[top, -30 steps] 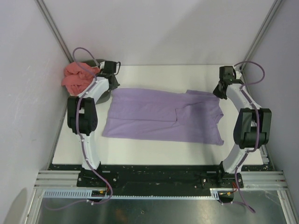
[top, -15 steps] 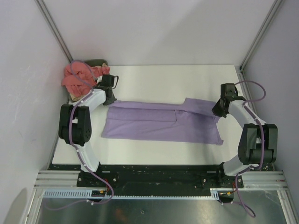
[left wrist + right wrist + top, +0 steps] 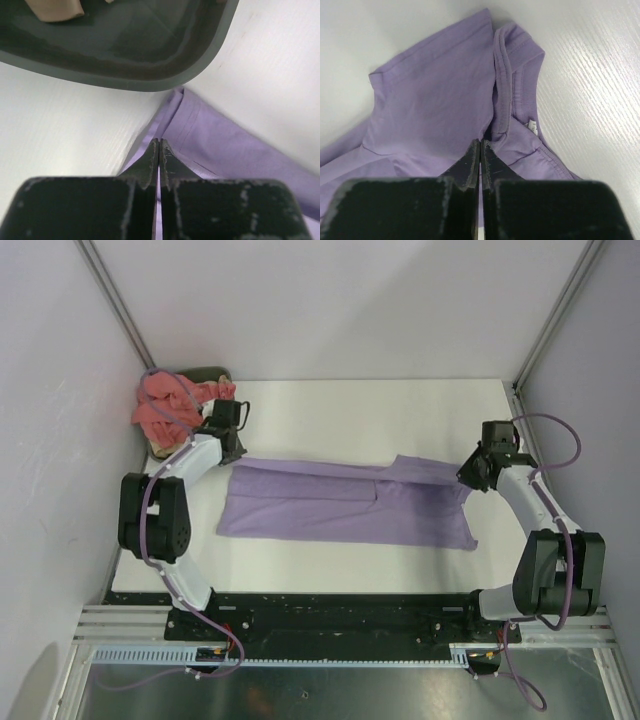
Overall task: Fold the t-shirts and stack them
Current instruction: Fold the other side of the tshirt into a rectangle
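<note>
Swung both wrists toward the near edge over the last second and dragged the far edge of the lavender t-shirt (image 3: 340, 505) along with them, leaving it a narrower band than before. Kept the left gripper (image 3: 237, 451) pinched tight on the shirt's far-left corner, and the right gripper (image 3: 470, 478) likewise clamped on cloth just beside the collar (image 3: 512, 75). Lay flat across the middle of the white table (image 3: 350, 410), long side running left to right, neck end at the right, with a doubled strip along the far edge and a small white tag (image 3: 532, 126) inside the neck. Left a salmon-pink shirt (image 3: 160, 410) heaped over the dark bin (image 3: 203, 372) at the far-left corner. Showed tan cloth (image 3: 55, 9) inside that bin, whose rounded rim stood just beyond the left fingertips and the shirt corner.
</note>
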Tool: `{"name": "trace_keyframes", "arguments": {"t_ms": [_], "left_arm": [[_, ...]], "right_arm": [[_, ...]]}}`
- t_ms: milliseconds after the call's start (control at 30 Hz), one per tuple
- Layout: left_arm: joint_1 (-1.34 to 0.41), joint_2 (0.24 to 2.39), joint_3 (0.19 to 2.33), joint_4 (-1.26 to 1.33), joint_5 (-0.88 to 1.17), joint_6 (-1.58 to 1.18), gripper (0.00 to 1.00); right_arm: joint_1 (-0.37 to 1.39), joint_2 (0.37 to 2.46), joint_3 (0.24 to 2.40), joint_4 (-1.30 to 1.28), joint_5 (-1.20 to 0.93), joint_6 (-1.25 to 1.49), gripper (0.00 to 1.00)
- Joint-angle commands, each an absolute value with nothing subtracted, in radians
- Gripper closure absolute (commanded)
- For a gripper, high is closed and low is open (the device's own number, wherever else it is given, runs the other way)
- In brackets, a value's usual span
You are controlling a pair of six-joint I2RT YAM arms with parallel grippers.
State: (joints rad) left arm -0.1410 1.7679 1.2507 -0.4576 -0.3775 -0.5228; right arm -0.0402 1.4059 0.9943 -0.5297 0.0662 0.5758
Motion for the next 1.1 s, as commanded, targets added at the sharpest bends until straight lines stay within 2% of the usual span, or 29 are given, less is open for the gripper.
{"name": "trace_keyframes", "arguments": {"t_ms": [0, 500, 1067], "left_arm": [[-0.129, 1.690, 1.254, -0.426, -0.422, -0.528, 1.00], [-0.118, 1.698, 1.146, -0.426, -0.382, -0.568, 1.00], [-0.080, 1.635, 1.103, -0.428, -0.339, -0.582, 1.00]], "right_arm": [[-0.047, 1.369, 1.003, -0.535, 0.050, 0.590, 1.00], [-0.046, 1.346, 0.874, -0.532, 0.013, 0.605, 1.00], [-0.061, 1.261, 0.896, -0.589, 0.012, 0.608, 1.00]]}}
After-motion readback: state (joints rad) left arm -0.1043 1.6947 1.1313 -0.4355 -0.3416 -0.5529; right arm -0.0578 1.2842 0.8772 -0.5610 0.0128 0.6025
